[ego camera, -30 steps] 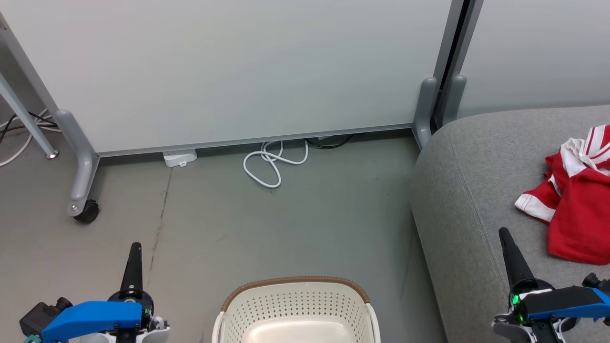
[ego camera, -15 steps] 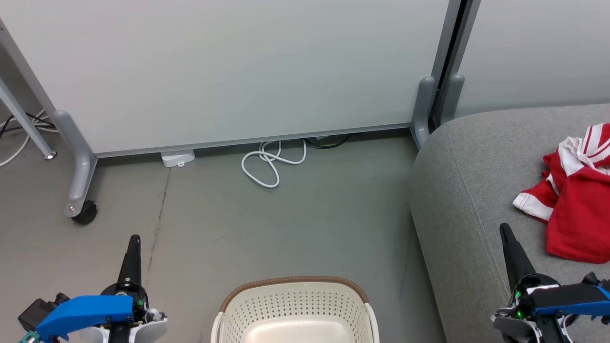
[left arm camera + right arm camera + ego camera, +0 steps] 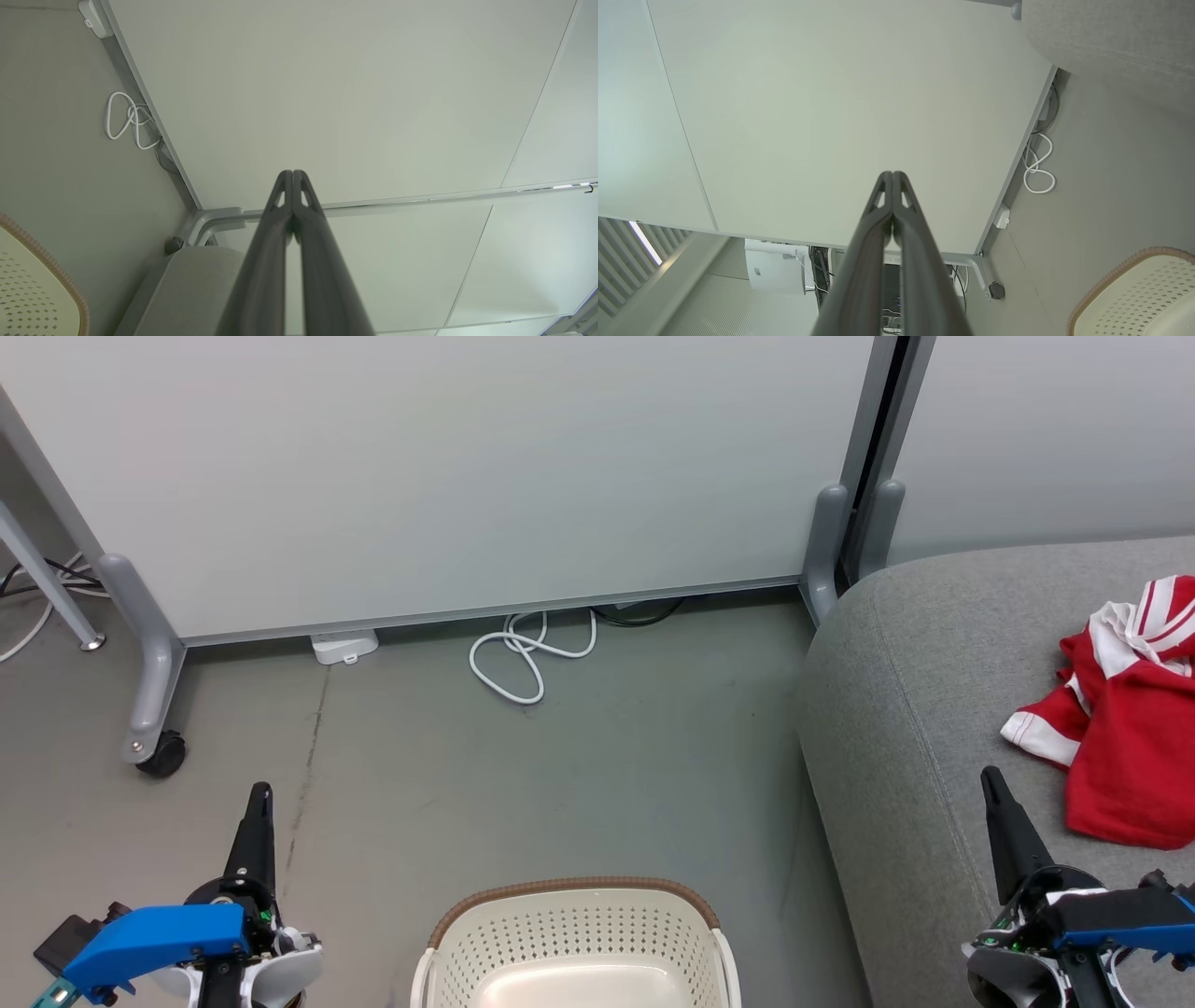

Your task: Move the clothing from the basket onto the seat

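The red clothing with white bands lies in a crumpled heap on the grey seat at the right edge of the head view. It is well apart from the cream perforated basket, which stands on the grey floor at the bottom centre; the part of its inside that shows is smooth cream plastic. The left gripper hovers over the floor to the left of the basket, its two dark fingers pressed together tip to tip and holding nothing. The right gripper shows over the seat, near the clothing's edge but not touching it, its fingers likewise closed on nothing. A white cable lies looped on the floor at the foot of the pale partition panel, near a small white box, and a black caster stands at the left.
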